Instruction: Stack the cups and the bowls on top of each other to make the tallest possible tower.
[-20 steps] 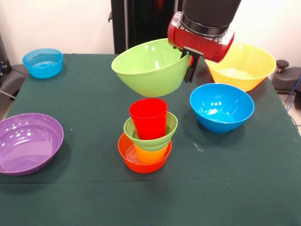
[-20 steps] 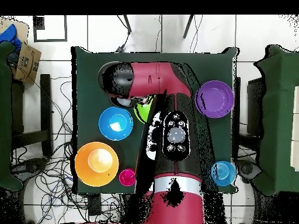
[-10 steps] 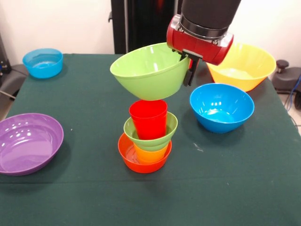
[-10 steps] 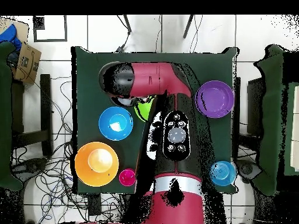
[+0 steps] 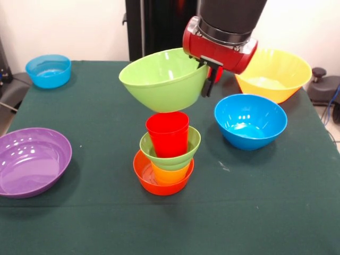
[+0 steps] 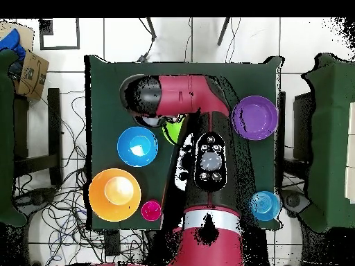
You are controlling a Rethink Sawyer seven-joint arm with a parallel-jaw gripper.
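White wall (image 5: 79,26); tiled floor (image 6: 69,125); cables (image 6: 41,215) strewn.

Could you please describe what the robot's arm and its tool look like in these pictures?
In the front view the arm ends in a black cylindrical link, with a thin silver ring where it meets a glossy red wrist housing. The tool below is small and dark, with short black fingers. From overhead, the arm is red and black, with a black panel of round buttons.

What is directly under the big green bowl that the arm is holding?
Under the big green bowl, held at its rim by the end effector, stands the red cup topping the tower. Whether bowl and cup touch cannot be seen; the cup's inside is covered.
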